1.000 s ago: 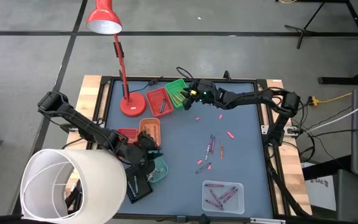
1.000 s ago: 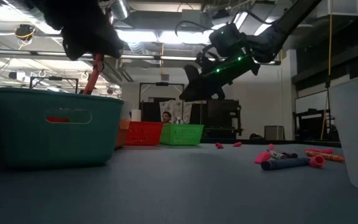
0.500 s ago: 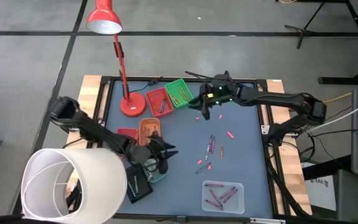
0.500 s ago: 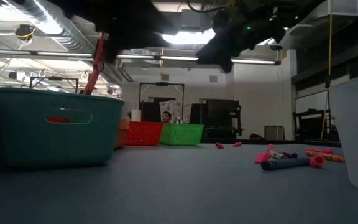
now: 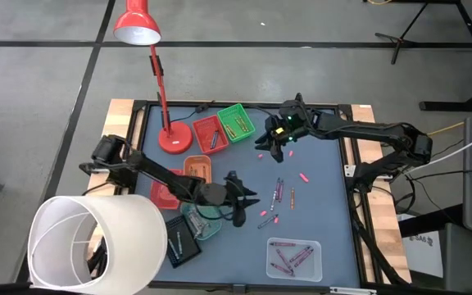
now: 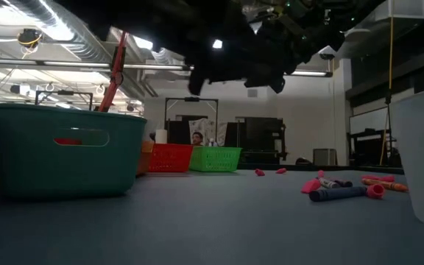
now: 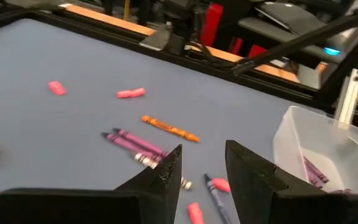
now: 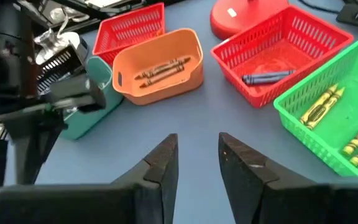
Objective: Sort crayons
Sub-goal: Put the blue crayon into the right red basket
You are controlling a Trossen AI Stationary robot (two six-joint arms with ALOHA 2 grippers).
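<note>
Loose crayons lie flat on the blue table top: purple ones (image 5: 279, 190), an orange one (image 5: 292, 197), pink bits (image 5: 304, 176). They also show in the left wrist view, purple (image 7: 132, 142) and orange (image 7: 169, 127). My left gripper (image 5: 254, 203) is open and empty, hovering just left of this cluster; its fingers (image 7: 201, 171) point at it. My right gripper (image 5: 269, 145) is open and empty, above the table to the right of the green tray (image 5: 236, 121), and shows in its wrist view (image 8: 197, 155).
The green tray (image 8: 334, 118) holds yellow crayons, a red tray (image 8: 278, 46) two blue ones, an orange tray (image 8: 157, 65) brown ones. A second red tray (image 5: 166, 184) and a teal tray (image 5: 203, 223) stand at the left, a clear tray (image 5: 293, 256) of purple crayons near the front, a red lamp (image 5: 170, 135) at the back left.
My left gripper has gone from over the teal tray toward the table's right edge, up to the loose crayons. My right gripper has drawn away from over the green tray toward the table's right and near side.
</note>
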